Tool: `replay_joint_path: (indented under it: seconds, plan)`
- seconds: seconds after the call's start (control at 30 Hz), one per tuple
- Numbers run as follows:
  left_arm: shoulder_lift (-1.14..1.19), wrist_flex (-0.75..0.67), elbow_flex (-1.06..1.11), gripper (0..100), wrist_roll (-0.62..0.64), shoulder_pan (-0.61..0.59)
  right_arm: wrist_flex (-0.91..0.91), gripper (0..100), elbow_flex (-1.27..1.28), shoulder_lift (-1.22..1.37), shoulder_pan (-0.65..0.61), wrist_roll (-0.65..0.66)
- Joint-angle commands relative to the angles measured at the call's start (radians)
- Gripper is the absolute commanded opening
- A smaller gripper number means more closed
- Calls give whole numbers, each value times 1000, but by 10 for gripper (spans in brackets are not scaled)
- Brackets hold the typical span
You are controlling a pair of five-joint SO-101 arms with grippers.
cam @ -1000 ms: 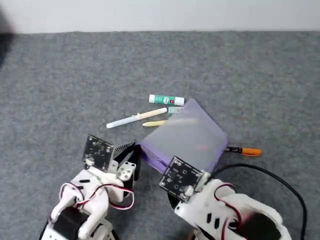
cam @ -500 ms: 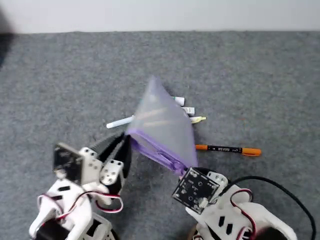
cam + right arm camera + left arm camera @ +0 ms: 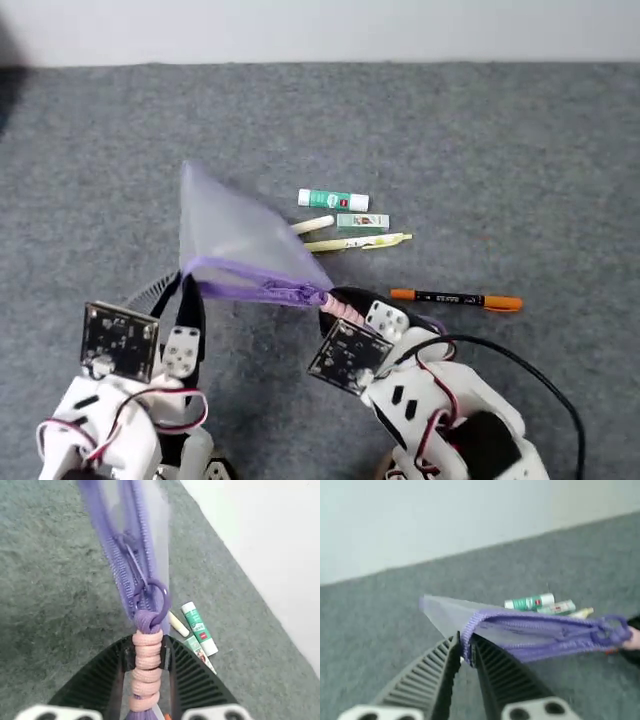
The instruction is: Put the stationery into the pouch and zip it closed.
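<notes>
High view: the left claw (image 3: 183,284) is pressed together on one end of the purple zip edge of the pouch (image 3: 235,235). The right claw (image 3: 340,300) holds at the other end, so the zip edge runs taut between the two claws. The pouch is translucent, and its body fans out away from both claws to a far corner beyond the left claw. Whether that corner touches the grey worktop (image 3: 500,150) cannot be told.

In the left wrist view, the left claw (image 3: 464,647) has both fingers closed on the corner of the pouch (image 3: 520,630), right at the end of the zip.

In the right wrist view, the right claw (image 3: 147,652) is pinching a pink cord (image 3: 146,680). The cord is tied through a purple ring (image 3: 167,600) that hangs from the zip of the pouch (image 3: 120,557). It is not clear whether the zip is open or drawn shut.

All the stationery lies on the worktop outside the pouch, beyond the right claw. The green and white glue stick (image 3: 333,200) is farthest from that claw. A small box-shaped piece (image 3: 362,221) and a yellow pen (image 3: 357,241) lie a little nearer. A cream pen (image 3: 312,225) has one end at the pouch's edge. An orange-capped black pen (image 3: 455,299) lies just beside the right claw, on the side away from the left claw.
</notes>
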Motion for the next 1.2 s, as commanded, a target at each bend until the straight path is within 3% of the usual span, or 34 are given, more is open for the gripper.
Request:
replay_joint_path:
  seconds: [0.0, 0.13, 0.3, 0.53, 0.8, 0.93, 1.07, 1.17]
  plan:
    - [3, 109, -65, 12, -9, -28, -31, 8, 6, 2, 22, 6]
    - [2, 163, -73, 12, -8, -34, -33, 8, 6, 2, 22, -83]
    - [2, 163, -53, 12, -11, -150, -24, 8, 8, 2, 30, -135]
    - [2, 160, -12, 12, -14, -310, -12, 8, 26, 2, 182, -141]
    - [3, 158, -1, 12, -11, -327, 76, 8, 25, -1, 194, -236]
    - [3, 158, -4, 12, -9, -269, 73, 8, 18, 1, 133, -241]
    - [3, 158, -4, 15, -5, -86, 71, 8, 18, 1, 16, -241]
    - [3, 158, -18, 36, 87, 43, 56, 8, 18, 1, -12, -241]
